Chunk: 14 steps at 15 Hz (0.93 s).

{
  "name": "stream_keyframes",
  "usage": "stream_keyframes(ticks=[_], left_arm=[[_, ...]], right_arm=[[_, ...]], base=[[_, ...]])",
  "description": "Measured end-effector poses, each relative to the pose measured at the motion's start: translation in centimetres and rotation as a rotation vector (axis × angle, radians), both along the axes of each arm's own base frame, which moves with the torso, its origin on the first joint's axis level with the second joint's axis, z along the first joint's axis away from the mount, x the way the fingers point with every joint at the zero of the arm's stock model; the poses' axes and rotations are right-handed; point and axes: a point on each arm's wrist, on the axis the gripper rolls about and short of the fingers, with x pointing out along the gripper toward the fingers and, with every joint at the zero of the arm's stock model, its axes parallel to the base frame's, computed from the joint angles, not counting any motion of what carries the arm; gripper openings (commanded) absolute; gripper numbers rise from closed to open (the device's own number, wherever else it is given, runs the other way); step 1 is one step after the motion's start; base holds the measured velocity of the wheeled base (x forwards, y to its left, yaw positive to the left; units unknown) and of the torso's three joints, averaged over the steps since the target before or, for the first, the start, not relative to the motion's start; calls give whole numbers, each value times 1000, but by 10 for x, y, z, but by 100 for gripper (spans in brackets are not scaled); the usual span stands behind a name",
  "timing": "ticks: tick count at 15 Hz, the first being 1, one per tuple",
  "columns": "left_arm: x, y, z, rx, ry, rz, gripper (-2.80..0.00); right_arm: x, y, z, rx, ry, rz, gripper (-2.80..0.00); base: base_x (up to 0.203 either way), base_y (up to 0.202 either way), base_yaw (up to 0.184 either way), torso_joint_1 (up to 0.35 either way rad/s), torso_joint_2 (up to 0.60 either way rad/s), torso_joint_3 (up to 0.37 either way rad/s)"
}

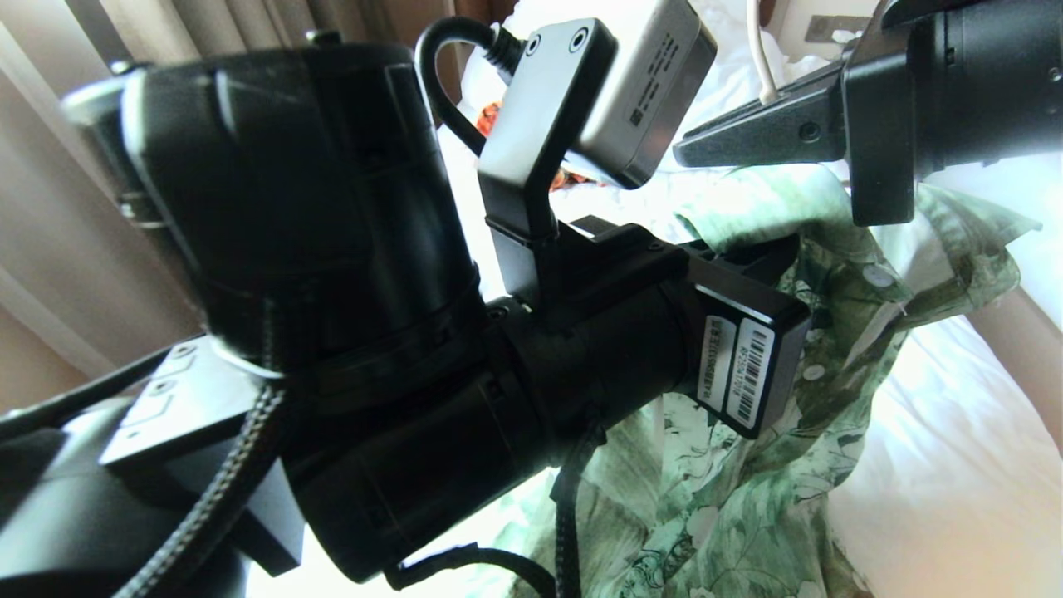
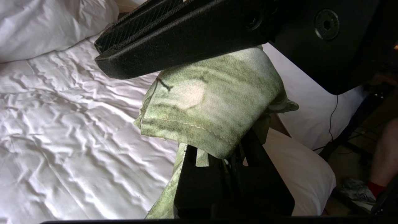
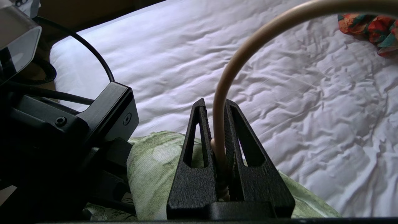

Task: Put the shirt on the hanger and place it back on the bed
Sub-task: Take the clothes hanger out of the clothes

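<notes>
Hanging step: right pincer (image 3: 217, 149) is clamped on the hanger (image 3: 236, 56), left pincer (image 2: 230, 155) on the shirt (image 2: 205, 102), above the bed (image 3: 311, 124). Next: let go of the shirt with the left pincer.

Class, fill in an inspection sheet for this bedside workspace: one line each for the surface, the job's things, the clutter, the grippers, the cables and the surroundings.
Surface: bed with a wrinkled white sheet.
Job's things: shirt held up above the sheet, bunched at the top; hanger hook rises out of the shirt's top.
Clutter: orange-and-green patterned garment lying on the sheet, apart from the shirt.
Grippers: left gripper shut on a fold of the shirt; right gripper shut on the hanger's stem below the hook.
Cables: black cable looping to the left arm's wrist camera.
Surroundings: curtain at the robot's left; a person's leg beside the bed.
</notes>
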Motion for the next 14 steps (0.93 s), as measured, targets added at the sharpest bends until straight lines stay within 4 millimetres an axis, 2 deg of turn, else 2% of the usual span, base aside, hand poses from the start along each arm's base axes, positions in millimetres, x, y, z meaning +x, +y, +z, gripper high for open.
stream_keyframes(ticks=[3,4,10,14], left_arm=[[-1,2,-1,6,0,3,-280],[-1,3,-2,11,1,4,0],[-5,13,-4,18,5,7,0],[-9,31,-1,8,1,23,0]], right_arm=[[-4,-2,2,5,-5,6,-280],[-5,-2,2,6,-6,7,-280],[-7,-3,4,12,-19,-9,-280],[-7,-3,6,16,-27,-15,-280]], base=[[0,0,0,0,0,0],[0,0,0,0,0,0],[0,0,0,0,0,0],[0,0,0,0,0,0]])
